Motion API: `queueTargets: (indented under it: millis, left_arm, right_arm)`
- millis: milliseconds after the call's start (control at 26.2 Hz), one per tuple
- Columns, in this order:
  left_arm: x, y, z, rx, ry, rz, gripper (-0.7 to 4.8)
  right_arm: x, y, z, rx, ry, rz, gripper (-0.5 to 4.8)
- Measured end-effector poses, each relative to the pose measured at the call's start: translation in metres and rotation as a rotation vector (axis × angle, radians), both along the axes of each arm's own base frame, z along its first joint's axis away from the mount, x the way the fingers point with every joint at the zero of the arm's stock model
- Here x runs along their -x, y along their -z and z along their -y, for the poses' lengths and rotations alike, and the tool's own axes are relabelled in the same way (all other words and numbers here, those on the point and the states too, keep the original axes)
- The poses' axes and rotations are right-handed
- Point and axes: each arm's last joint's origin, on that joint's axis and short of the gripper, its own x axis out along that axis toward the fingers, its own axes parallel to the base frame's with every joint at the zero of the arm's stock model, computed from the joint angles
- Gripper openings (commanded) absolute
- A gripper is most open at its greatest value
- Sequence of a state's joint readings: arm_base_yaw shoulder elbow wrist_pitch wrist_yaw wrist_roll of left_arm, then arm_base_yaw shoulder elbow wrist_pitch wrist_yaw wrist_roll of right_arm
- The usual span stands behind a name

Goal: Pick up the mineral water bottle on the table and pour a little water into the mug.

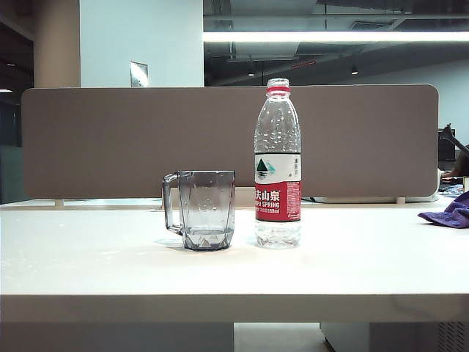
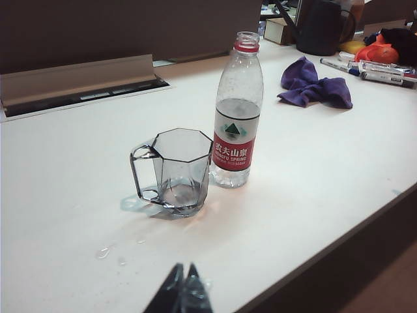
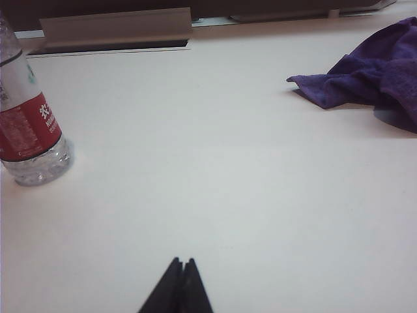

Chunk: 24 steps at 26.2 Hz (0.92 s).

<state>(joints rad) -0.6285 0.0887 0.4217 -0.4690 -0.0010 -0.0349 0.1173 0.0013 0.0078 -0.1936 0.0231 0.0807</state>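
The mineral water bottle (image 1: pixel 278 165) stands upright and uncapped on the off-white table (image 1: pixel 352 271), with the smoky-grey mug (image 1: pixel 201 210) just to its left, handle pointing left. From the left wrist the bottle (image 2: pixel 236 117) and mug (image 2: pixel 176 171) stand side by side, and a little water (image 2: pixel 179 194) lies in the mug's bottom. My left gripper (image 2: pixel 184 269) is shut and empty, held back near the table's front edge, well short of the mug. My right gripper (image 3: pixel 182 262) is shut and empty too, over bare table, with the bottle's base (image 3: pixel 32 143) off to one side. Neither gripper shows in the exterior view.
A purple cloth (image 1: pixel 448 212) lies at the table's right edge. Small water drops (image 2: pixel 103 252) dot the table in front of the mug. A grey divider panel (image 1: pixel 110 139) runs along the back, above a cable slot (image 2: pixel 85 96). Pens and a dark kettle (image 2: pixel 322 26) sit far right.
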Motion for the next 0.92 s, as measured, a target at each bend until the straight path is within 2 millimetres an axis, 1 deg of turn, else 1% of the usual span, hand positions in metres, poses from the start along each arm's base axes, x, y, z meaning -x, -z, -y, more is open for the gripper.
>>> queueTargets:
  millis: [76,114,229,305,496,801,877,916]
  left_arm:
    - [0.002,0.003,-0.003,0.012,-0.024,0.017,-0.05]
    - [0.000,0.007,-0.005,0.016,-0.065,0.048,-0.05]
    - [-0.010,0.021,-0.006,0.015,-0.149,0.105,-0.05]
    - [-0.018,0.034,-0.007,0.009,-0.206,0.107,-0.05]
    - [-0.029,0.053,-0.010,0.007,-0.293,0.111,-0.05]
    - [-0.039,0.089,-0.015,-0.038,-0.432,0.023,-0.05]
    - [-0.042,0.101,-0.019,-0.018,-0.498,-0.027,-0.05]
    - [-0.042,0.101,-0.022,0.001,-0.531,-0.037,-0.05]
  right_arm:
    - [0.000,0.000,0.000,0.000,0.000,0.000,-0.05]
    - [0.000,0.000,0.000,0.000,0.000,0.000,-0.05]
    - [0.000,0.000,0.000,0.000,0.000,0.000,-0.05]
    - [0.000,0.000,0.000,0.000,0.000,0.000,-0.05]
    - [0.000,0.000,0.000,0.000,0.000,0.000,-0.05]
    - [0.000,0.000,0.000,0.000,0.000,0.000,-0.05]
    - [0.000,0.000,0.000,0.000,0.000,0.000,-0.05]
    - [0.000,0.000,0.000,0.000,0.000,0.000,-0.05]
